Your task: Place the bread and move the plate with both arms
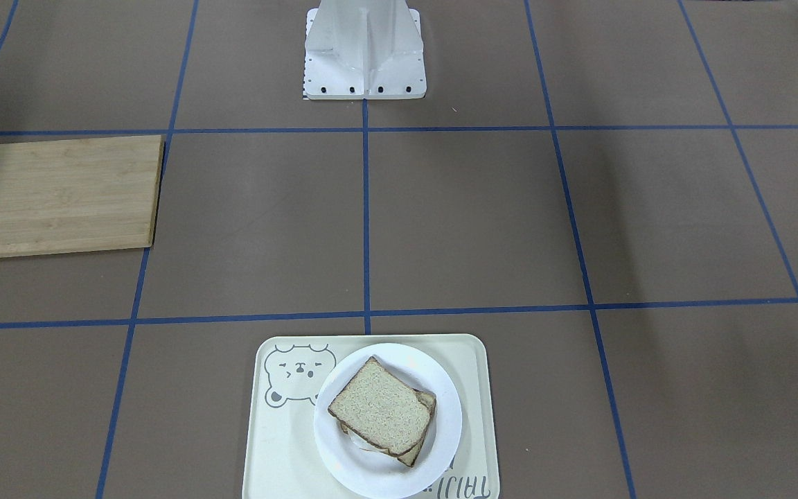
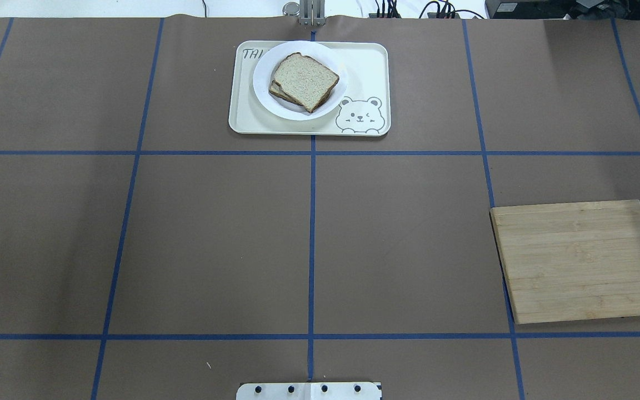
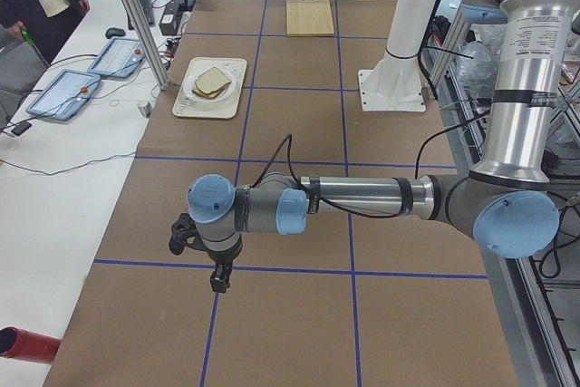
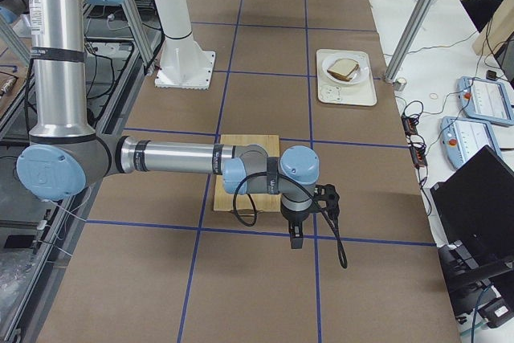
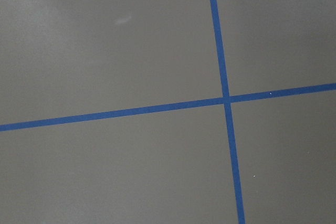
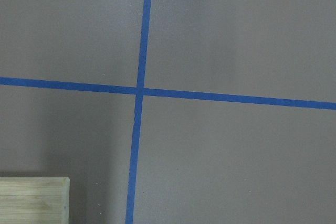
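arms (image 3: 362, 195): silver tubes | joint caps (image 3: 211, 198): pale blue | cables (image 3: 290, 137): black (thin, looping) | base (image 1: 364, 52): white, bolted

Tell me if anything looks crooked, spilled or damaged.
Nothing spilled or broken. The top bread slice sits twisted over the slice beneath, the plate overlaps lettering on the tray, and the cutting board lies slightly skewed to the tape.

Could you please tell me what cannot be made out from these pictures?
The lower slice: its face is hidden under the bread on the plate, in every view.
The tray lettering: overhead, the plate covers most of it; front-facing, the bottom edge cuts it.
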{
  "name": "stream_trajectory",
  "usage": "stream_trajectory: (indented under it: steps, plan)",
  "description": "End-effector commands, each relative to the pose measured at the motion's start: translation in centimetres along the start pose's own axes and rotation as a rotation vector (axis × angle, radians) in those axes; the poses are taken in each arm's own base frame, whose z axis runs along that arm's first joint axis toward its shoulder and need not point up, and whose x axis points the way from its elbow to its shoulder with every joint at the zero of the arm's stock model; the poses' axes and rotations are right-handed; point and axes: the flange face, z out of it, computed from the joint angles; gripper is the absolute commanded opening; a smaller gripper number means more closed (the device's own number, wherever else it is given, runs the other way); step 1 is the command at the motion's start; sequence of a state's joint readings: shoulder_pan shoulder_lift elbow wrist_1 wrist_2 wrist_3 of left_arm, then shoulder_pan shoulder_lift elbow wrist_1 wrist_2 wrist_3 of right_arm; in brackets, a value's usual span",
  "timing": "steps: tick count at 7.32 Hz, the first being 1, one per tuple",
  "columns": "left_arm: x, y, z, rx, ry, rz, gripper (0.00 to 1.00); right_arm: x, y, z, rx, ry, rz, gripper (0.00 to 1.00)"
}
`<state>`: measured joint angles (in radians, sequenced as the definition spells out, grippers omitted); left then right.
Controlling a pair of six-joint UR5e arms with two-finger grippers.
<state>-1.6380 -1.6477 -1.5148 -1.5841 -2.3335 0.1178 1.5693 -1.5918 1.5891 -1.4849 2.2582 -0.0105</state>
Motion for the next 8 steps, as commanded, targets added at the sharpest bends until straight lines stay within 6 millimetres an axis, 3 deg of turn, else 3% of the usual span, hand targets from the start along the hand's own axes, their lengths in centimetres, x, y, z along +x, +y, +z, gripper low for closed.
stream_trajectory:
  steps: [1, 8]
  plan:
    - [0.98, 0.06, -0.92, 0.021, -0.002, 0.004, 0.98, 0.01, 0.02, 0.01, 0.000, 0.000, 0.002, 1.00]
    - [1.37, 1.06, -1.33, 0.027, -0.015, 0.009, 0.98, 0.34, 0.35, 0.41, -0.010, 0.000, 0.019, 1.00]
